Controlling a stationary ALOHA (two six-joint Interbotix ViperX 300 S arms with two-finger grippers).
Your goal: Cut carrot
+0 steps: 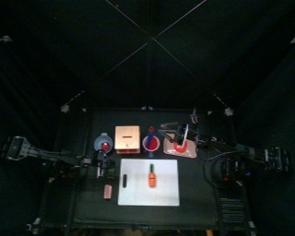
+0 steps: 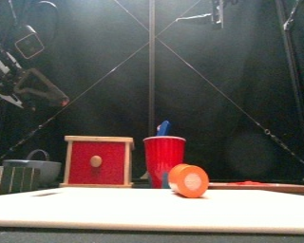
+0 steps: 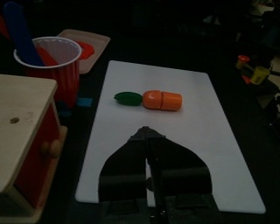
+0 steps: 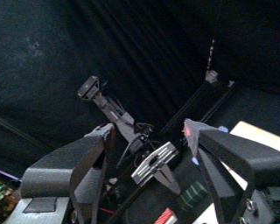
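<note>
From the left edge of the table the left arm reaches in, and its gripper [image 3: 152, 140] hangs just to the left of the white cutting board [image 3: 213, 131], its two jaws drawn close together with nothing between them. Just to the left of the board, in the top view, a small reddish block [image 1: 108, 191] lies on the black table [image 1: 82, 198], and behind it stands a wooden box [image 1: 126, 137] with a red front and a round knob. The carrot [image 3: 161, 99] lies on the white cutting board toward its far half, an orange stub with a green leafy end pointing at the red cup [image 3: 52, 58]; seen from the front, its round cut face is turned to the camera and it rests flat on the board, touched by neither gripper. The red cup stands upright just beside the wooden box, with a blue tool sticking out of its mouth. Further right a reddish tray [image 1: 180, 145] sits at the back of the table. On the right, the right gripper [image 4: 149, 162] is raised off the table and aimed up at the black curtains, its jaws spread wide and empty.
</note>
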